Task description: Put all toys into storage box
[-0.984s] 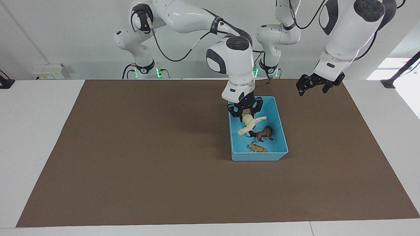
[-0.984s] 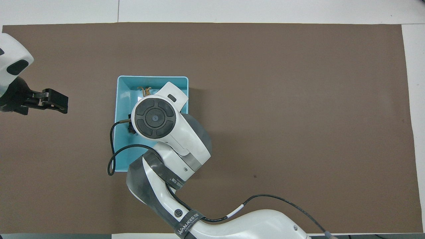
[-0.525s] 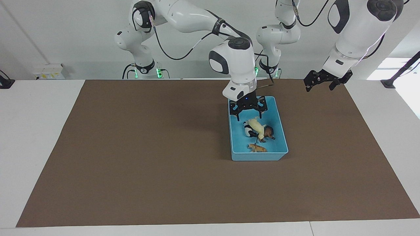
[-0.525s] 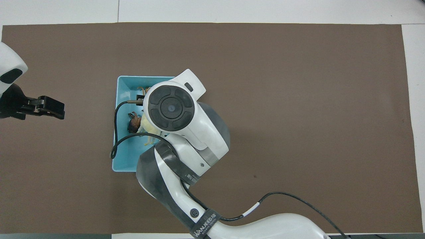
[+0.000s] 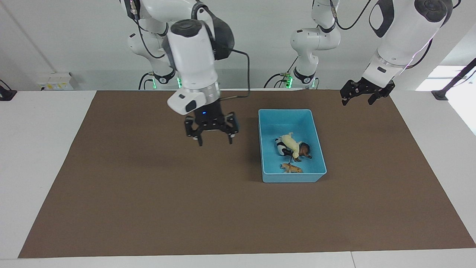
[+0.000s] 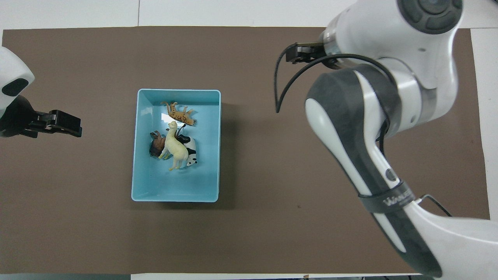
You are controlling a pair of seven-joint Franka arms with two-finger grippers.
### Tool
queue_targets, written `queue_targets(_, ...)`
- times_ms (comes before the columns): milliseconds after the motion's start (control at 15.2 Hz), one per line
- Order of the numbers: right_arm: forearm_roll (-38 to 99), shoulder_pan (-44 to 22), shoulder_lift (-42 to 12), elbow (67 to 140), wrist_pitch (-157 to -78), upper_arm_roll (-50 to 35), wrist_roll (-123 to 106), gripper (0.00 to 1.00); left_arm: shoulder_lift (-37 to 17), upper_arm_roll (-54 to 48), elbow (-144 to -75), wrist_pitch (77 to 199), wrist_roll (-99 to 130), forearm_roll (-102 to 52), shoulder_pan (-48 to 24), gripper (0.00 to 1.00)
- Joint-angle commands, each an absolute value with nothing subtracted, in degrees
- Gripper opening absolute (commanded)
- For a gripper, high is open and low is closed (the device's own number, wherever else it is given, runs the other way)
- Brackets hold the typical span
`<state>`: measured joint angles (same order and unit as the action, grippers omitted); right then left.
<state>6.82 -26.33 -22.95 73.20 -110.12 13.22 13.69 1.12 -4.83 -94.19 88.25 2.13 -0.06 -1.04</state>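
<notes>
The light blue storage box (image 5: 292, 111) stands on the brown mat, toward the left arm's end; in the overhead view its rim (image 6: 177, 91) shows whole. All four toys lie in it: the cream-white horse (image 5: 289, 143) (image 6: 175, 146) on top of the panda (image 5: 279, 149) (image 6: 190, 155) and the brown lion (image 5: 305, 150) (image 6: 155, 146), and the spotted cat (image 5: 292, 168) (image 6: 179, 113) farther from the robots. My right gripper (image 5: 215, 141) is open and empty, raised over the bare mat beside the box. My left gripper (image 5: 356, 101) (image 6: 76, 129) waits open and empty, raised over the middle of the mat's left-arm end.
The brown mat (image 5: 148, 208) covers most of the white table (image 5: 41, 149). The right arm's big white wrist and forearm (image 6: 373, 116) cover part of the mat in the overhead view.
My right gripper opened and dropped the cream horse onto the other toys in the box, then swung out of the box toward the right arm's end. The left gripper stayed in place.
</notes>
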Motion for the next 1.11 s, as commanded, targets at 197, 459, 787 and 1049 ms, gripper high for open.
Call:
queue_targets(197,6.42,-14.96,-20.57,75.76,-99.08,12.22,5.99,1.0,2.46,-4.83,-96.06,88.86,1.23,-0.97,-0.35,1.0)
queue_targets(459,6.42,-8.98,-12.69,82.15,-95.18,12.39,-1.22,1.0,2.81,-4.83,-96.94,89.38,1.32,-0.88,-0.44,1.0)
queue_targets(787,3.18,-6.51,-1.42,90.17,-92.13,12.22,-1.49,1.0,2.99,-4.83,-96.68,88.86,1.67,-0.88,0.0,1.0)
queue_targets(1049,0.45,-1.86,0.09,90.35,-87.37,7.4,-4.55,1.0,2.99,-4.83,-96.77,88.86,1.58,-0.88,0.0,1.0)
